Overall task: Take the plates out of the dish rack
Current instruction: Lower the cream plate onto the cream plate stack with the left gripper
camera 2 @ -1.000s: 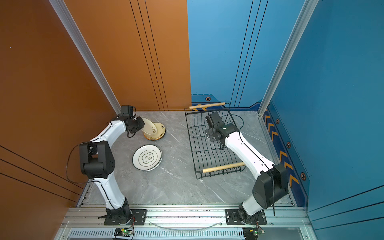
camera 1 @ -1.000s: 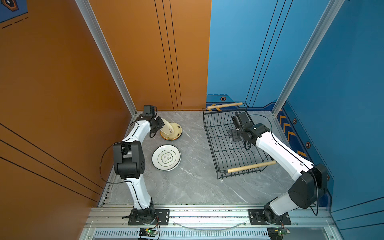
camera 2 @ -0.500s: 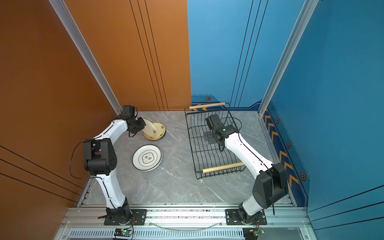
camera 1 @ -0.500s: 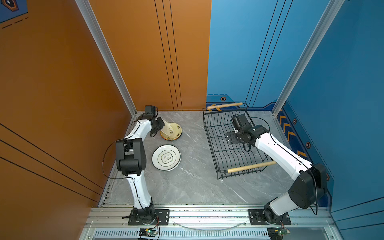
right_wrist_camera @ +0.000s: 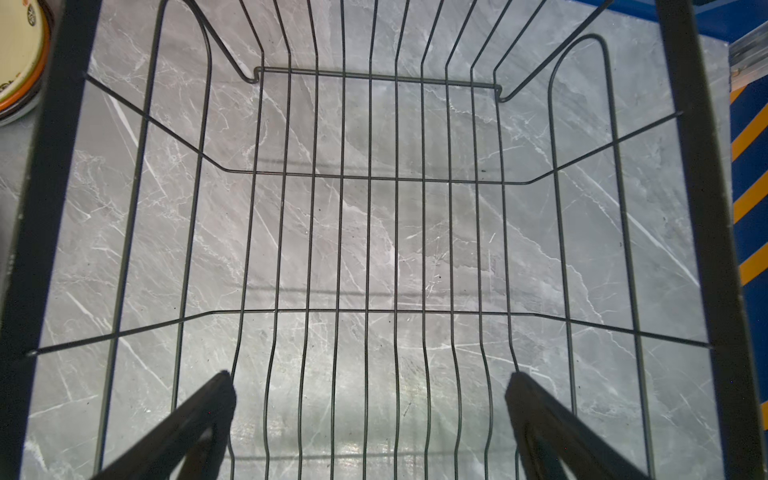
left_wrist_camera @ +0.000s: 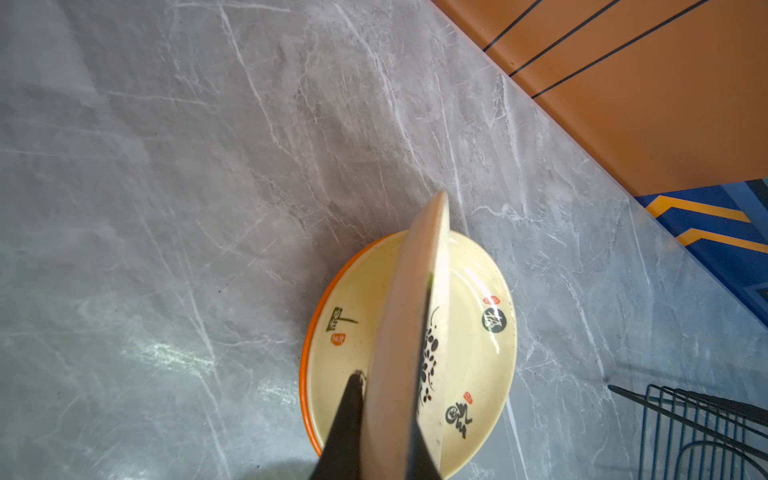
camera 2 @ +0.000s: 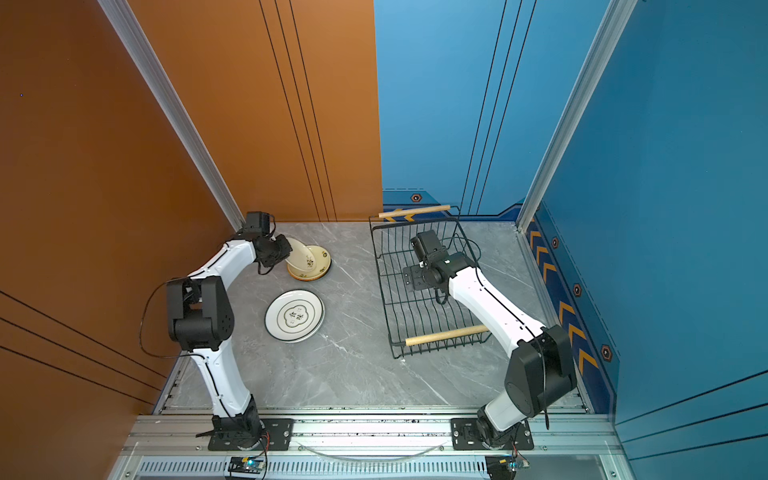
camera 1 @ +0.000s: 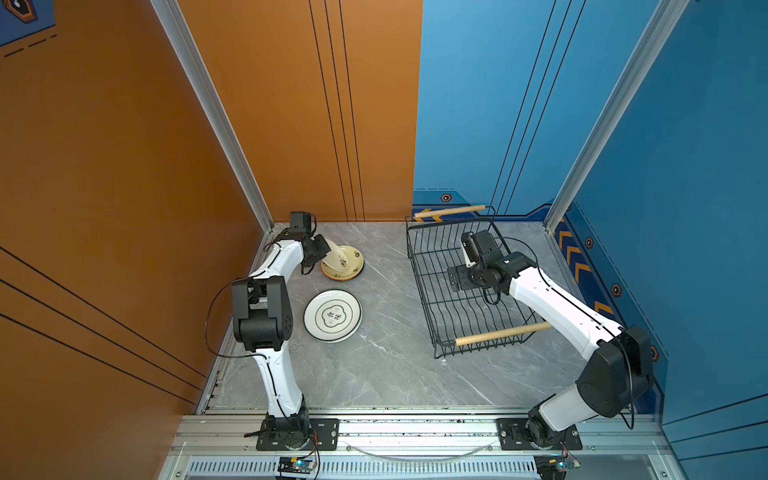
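as the rack stands bare: one plate in hand, not yet set down

since no plate shows between the wires of the dish rack in both top views, nor in the right wrist view looking down through its floor, the unloading proper is judged complete; the rack sits on the right side of the table. the right gripper hangs over the rack interior with its jaws spread wide and nothing between them.

all plates in view are on the left side of the table; a large white plate with a dark rim and a printed motif lies flat, possibly on others beneath it, which cannot be confirmed; beyond it, near the far corner, is a small stack, cream on top with an orange rim showing below. the left gripper is clamped on the edge of a cream plate; this plate is held steeply tilted, its lower edge over or against the stack; contact cannot be told.

remaining work, as judged: lower the held plate flat onto the small stack; release it; withdraw both arms. the number of plates in each pile cannot be read.
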Controlling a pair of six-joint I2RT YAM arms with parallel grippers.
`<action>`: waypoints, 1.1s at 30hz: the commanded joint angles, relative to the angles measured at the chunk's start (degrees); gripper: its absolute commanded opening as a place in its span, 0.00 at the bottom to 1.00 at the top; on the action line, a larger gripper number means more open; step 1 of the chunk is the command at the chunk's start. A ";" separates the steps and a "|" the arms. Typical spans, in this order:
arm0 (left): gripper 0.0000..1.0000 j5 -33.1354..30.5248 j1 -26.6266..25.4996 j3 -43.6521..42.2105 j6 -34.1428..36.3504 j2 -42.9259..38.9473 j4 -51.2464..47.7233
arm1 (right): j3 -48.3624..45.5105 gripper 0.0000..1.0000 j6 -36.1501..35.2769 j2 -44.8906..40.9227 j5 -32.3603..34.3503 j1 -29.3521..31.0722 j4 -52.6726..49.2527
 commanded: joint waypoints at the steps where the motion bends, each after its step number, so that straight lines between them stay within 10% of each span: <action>1: 0.06 0.27 0.41 -2.97 0.12 1.67 -0.89 | -0.94 1.00 0.83 -0.59 -2.33 -0.39 1.08; 33: 0.26 3.06 1.56 -6.80 -0.27 0.33 2.16 | -1.11 1.00 1.35 -1.56 -4.36 -0.40 1.76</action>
